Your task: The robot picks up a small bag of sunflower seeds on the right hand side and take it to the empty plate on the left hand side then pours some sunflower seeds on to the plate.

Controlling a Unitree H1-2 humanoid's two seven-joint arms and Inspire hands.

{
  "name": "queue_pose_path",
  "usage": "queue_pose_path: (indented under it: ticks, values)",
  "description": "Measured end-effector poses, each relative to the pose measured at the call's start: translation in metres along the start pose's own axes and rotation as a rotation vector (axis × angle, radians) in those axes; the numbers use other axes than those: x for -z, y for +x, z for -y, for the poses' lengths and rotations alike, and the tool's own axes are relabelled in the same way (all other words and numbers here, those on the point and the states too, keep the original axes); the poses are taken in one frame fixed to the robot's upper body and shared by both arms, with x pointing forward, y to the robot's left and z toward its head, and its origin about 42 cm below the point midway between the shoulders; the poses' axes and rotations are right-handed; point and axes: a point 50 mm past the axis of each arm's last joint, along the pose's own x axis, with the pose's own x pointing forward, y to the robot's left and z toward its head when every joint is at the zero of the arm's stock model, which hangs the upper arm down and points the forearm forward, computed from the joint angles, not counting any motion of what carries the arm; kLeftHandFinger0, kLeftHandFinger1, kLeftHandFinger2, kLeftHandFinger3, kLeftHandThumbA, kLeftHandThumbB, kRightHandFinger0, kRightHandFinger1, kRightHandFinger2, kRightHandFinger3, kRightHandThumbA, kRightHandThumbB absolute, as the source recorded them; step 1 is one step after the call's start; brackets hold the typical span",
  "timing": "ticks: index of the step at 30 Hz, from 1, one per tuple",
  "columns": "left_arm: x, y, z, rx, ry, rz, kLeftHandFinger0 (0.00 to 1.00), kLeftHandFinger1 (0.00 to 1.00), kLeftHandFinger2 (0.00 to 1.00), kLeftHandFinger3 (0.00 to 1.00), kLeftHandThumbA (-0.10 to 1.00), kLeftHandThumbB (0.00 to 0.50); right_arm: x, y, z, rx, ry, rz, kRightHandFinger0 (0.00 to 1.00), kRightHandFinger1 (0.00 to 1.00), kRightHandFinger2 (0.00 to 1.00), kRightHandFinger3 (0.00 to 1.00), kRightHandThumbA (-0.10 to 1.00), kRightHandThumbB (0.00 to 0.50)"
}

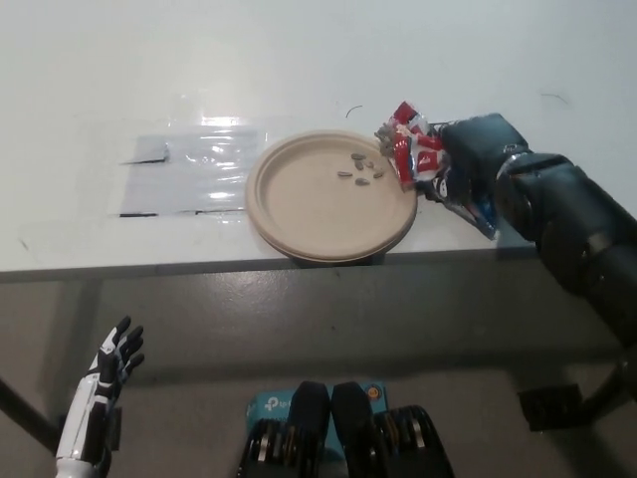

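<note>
A round tan paper plate (323, 199) lies on the white table, overhanging its front edge a little. A few sunflower seeds (359, 170) lie on the plate's upper right part. My black right hand (476, 159) is shut on the small red-and-white seed bag (413, 151), which is held at the plate's right rim with its mouth toward the plate. My white left hand (100, 393) hangs low at the lower left, below the table, with its fingers apart and nothing in it.
A clear plastic sheet (189, 174) lies flat on the table left of the plate. The white table (299, 60) stretches behind; its front edge runs just under the plate. A blue box (267, 405) sits on the floor below.
</note>
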Motion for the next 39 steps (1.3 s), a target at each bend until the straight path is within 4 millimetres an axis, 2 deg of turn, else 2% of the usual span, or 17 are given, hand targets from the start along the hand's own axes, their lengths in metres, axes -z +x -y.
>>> queue_pose_path:
  ticks: [3, 5, 7, 10, 12, 13, 15, 18, 20, 21, 25, 26, 28, 30, 33, 34, 39]
  values:
    - [-0.001, 0.001, 0.0, 0.002, 0.002, 0.002, 1.0, 1.0, 0.99, 1.0, 1.0, 0.229, 0.0, -0.001, -0.002, 0.058, -0.056, 0.017, 0.0, 0.0, 0.07, 0.32, 1.0, 0.069]
    - [-0.001, 0.002, 0.0, 0.003, 0.003, 0.005, 1.0, 1.0, 0.99, 1.0, 1.0, 0.229, -0.001, -0.001, -0.001, 0.09, -0.083, 0.034, 0.0, 0.03, 0.15, 0.33, 1.0, 0.061]
    - [-0.002, 0.003, 0.0, 0.004, 0.004, 0.006, 1.0, 1.0, 0.99, 1.0, 1.0, 0.223, -0.001, -0.001, 0.0, 0.119, -0.095, 0.056, 0.0, 0.0, 0.14, 0.32, 1.0, 0.056]
    - [-0.002, 0.003, -0.001, 0.007, 0.012, 0.006, 1.0, 1.0, 1.0, 1.0, 1.0, 0.225, 0.0, -0.003, 0.001, 0.164, -0.104, 0.084, 0.0, 0.0, 0.09, 0.23, 0.96, 0.007]
    - [-0.002, 0.003, -0.002, 0.009, 0.017, 0.006, 1.0, 1.0, 1.0, 1.0, 1.0, 0.224, 0.0, -0.004, 0.001, 0.188, -0.122, 0.103, 0.0, 0.03, 0.18, 0.23, 0.91, 0.0]
    - [-0.002, 0.003, -0.002, 0.009, 0.018, 0.006, 1.0, 1.0, 1.0, 1.0, 1.0, 0.221, -0.001, -0.004, 0.002, 0.203, -0.134, 0.113, 0.0, 0.02, 0.18, 0.17, 0.79, 0.0]
    - [-0.002, 0.003, -0.002, 0.01, 0.018, 0.005, 1.0, 1.0, 1.0, 1.0, 1.0, 0.211, -0.002, -0.005, 0.003, 0.228, -0.154, 0.134, 0.0, 0.07, 0.32, 0.16, 0.68, 0.0]
    - [-0.002, 0.004, -0.002, 0.01, 0.018, 0.003, 1.0, 1.0, 0.99, 1.0, 1.0, 0.19, -0.005, -0.007, 0.004, 0.272, -0.173, 0.176, 0.0, 0.1, 0.46, 0.26, 0.53, 0.0]
    - [-0.002, 0.004, -0.002, 0.01, 0.018, 0.004, 1.0, 1.0, 0.99, 1.0, 1.0, 0.183, -0.008, -0.009, 0.005, 0.307, -0.186, 0.207, 0.0, 0.16, 0.51, 0.41, 0.53, 0.0]
    - [-0.002, 0.005, -0.002, 0.01, 0.019, 0.005, 1.0, 1.0, 0.99, 1.0, 1.0, 0.169, -0.01, -0.01, 0.006, 0.323, -0.188, 0.221, 0.0, 0.2, 0.53, 0.46, 0.43, 0.0]
    - [-0.004, 0.008, -0.002, 0.01, 0.019, 0.013, 1.0, 1.0, 0.98, 1.0, 1.0, 0.141, -0.018, -0.013, 0.017, 0.379, -0.119, 0.249, 0.02, 0.25, 0.52, 0.5, 0.5, 0.0]
    - [-0.005, 0.009, -0.002, 0.011, 0.019, 0.015, 1.0, 1.0, 0.98, 1.0, 1.0, 0.139, -0.019, -0.013, 0.02, 0.382, -0.1, 0.248, 0.0, 0.23, 0.47, 0.46, 0.51, 0.0]
    - [-0.006, 0.01, -0.002, 0.011, 0.018, 0.019, 1.0, 1.0, 1.0, 1.0, 1.0, 0.139, -0.02, -0.013, 0.029, 0.382, -0.05, 0.236, 0.0, 0.22, 0.42, 0.37, 0.46, 0.027]
    - [-0.006, 0.01, -0.002, 0.011, 0.018, 0.02, 1.0, 1.0, 1.0, 1.0, 1.0, 0.138, -0.02, -0.013, 0.033, 0.375, -0.039, 0.219, 0.0, 0.22, 0.4, 0.31, 0.31, 0.073]
    - [-0.006, 0.01, -0.002, 0.011, 0.019, 0.02, 1.0, 1.0, 1.0, 1.0, 1.0, 0.126, -0.02, -0.011, 0.033, 0.348, -0.036, 0.179, 0.02, 0.33, 0.52, 0.44, -0.03, 0.211]
    - [-0.006, 0.01, -0.002, 0.011, 0.019, 0.02, 1.0, 1.0, 0.99, 1.0, 1.0, 0.127, -0.02, -0.011, 0.032, 0.336, -0.036, 0.171, 0.07, 0.39, 0.58, 0.5, -0.09, 0.215]
    - [-0.006, 0.011, -0.002, 0.012, 0.019, 0.02, 1.0, 1.0, 0.99, 1.0, 1.0, 0.131, -0.019, -0.01, 0.028, 0.296, -0.036, 0.164, 0.0, 0.41, 0.74, 0.59, -0.1, 0.254]
